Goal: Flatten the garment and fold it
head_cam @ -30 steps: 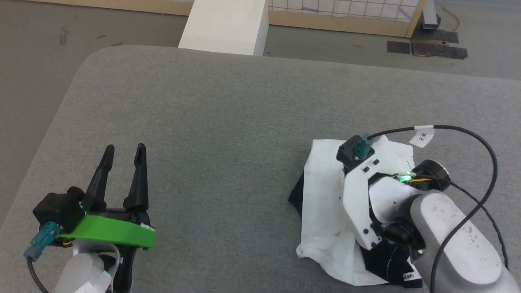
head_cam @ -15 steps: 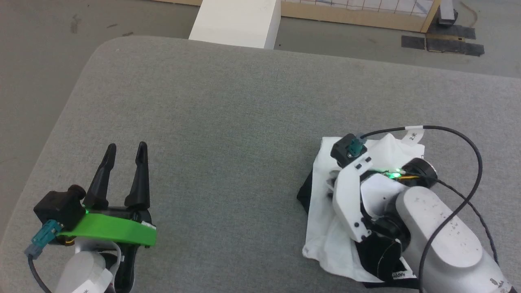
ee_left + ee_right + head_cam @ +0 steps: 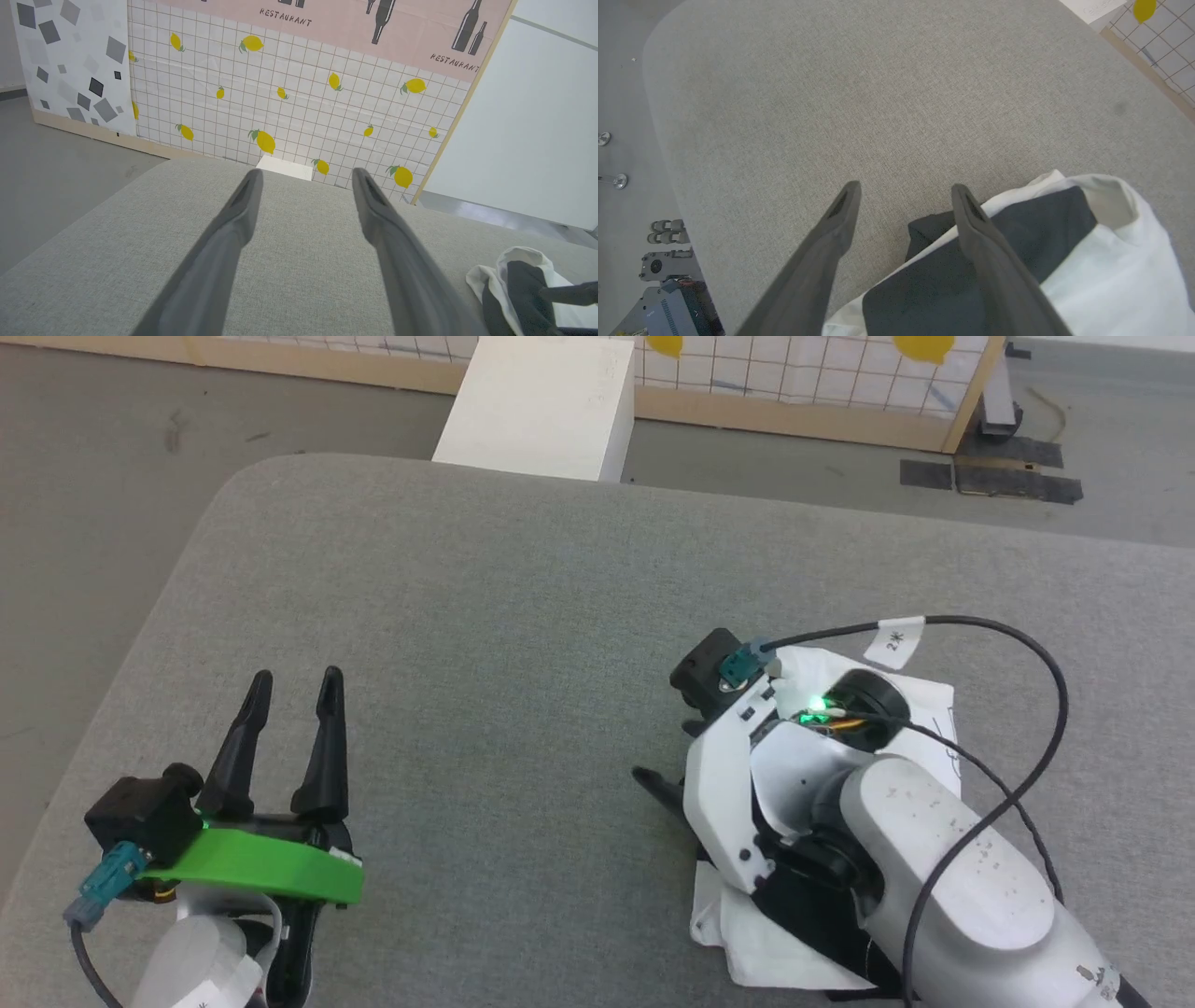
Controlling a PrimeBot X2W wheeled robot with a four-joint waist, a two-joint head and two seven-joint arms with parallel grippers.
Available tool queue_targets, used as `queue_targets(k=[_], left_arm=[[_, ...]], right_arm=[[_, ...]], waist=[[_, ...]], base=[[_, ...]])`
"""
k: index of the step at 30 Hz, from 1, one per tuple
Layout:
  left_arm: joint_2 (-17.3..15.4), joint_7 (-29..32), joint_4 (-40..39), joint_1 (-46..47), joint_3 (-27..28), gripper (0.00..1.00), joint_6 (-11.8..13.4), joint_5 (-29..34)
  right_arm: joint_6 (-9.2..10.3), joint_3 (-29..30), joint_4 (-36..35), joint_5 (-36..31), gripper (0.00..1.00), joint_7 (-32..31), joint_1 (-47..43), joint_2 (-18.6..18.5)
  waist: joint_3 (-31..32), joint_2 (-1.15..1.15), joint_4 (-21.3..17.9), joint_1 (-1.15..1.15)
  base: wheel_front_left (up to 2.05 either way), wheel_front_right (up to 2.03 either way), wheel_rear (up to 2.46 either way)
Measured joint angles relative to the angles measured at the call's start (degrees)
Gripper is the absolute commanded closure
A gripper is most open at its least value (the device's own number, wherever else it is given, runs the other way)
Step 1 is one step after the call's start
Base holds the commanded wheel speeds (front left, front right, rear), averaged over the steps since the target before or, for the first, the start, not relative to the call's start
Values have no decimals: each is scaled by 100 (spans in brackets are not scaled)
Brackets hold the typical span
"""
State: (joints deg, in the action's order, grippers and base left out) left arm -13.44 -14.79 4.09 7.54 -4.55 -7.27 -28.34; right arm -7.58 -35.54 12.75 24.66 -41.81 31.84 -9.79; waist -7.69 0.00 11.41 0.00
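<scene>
The garment [image 3: 920, 709] lies folded into a rough, fairly flat packet on the bench [image 3: 523, 616], at about 4 o'clock in the head view, white cloth laid over black folds. I judge the step in hand to be moving my open right hand clear of the garment, now that the fold is laid down and let go.

To do it well I would keep the fingers open and draw away without disturbing the folded cloth. I want both fingers to come clear of the cloth, closing on no layer. Catching a layer would drag the cloth along and spoil the fold. The free bench toward 9 and 12 o'clock in the head view gives room to move the hand away.

My right fingers [image 3: 903, 189] are spread and hold nothing. One finger lies over the black fold, the other over bare bench at the garment's edge. My pale right forearm [image 3: 952, 877] reaches in from 5 o'clock, with the wrist bent over the garment and the fingers pointing toward 9 o'clock.

My left fingers [image 3: 291, 677] are parted and empty too. They sit at 8 o'clock, well apart from the garment, and point toward 12 o'clock.
</scene>
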Motion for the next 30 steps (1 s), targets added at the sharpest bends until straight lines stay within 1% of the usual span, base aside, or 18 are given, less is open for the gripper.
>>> queue_targets(k=[2,4,8,10,13,17,19,22,26,30], left_arm=[[-12,0,-2,-12,-12,0,0,2],[-40,0,-14,-16,-11,0,0,69],[-53,0,-25,-34,32,0,1,234],[-12,0,-34,-55,101,0,1,265],[49,0,-58,-86,188,0,1,301],[89,0,-70,-127,213,0,1,401],[98,0,-85,-127,213,0,1,419],[112,0,-89,-125,211,0,1,422],[127,0,-75,-116,199,0,1,404],[129,0,-45,-105,174,0,1,367]], right_arm=[[0,111,-30,-41,0,135,1,15],[0,370,-76,-241,0,323,10,-8],[0,1244,-214,-822,0,583,-56,-5],[0,1782,-341,-1158,0,631,-258,45],[0,2513,-526,-1630,0,610,-683,188],[1,3195,-717,-2106,0,464,-1234,379],[1,3423,-736,-2219,0,345,-1466,465],[0,3587,-717,-2363,0,164,-1736,557],[0,3707,-599,-2393,0,4,-1874,653],[0,3694,-438,-2359,0,-68,-1911,669]], waist=[[26,0,-32,0],[42,0,-77,0],[97,0,-198,0],[122,0,-277,0],[148,0,-406,0],[151,0,-570,0],[127,0,-623,0],[52,0,-653,0],[-73,0,-637,0],[-191,0,-561,0]], base=[[0,0,0],[0,0,0],[0,0,0],[0,0,0],[0,0,0],[0,0,0],[0,0,0],[0,0,0],[0,0,0],[0,0,0]])
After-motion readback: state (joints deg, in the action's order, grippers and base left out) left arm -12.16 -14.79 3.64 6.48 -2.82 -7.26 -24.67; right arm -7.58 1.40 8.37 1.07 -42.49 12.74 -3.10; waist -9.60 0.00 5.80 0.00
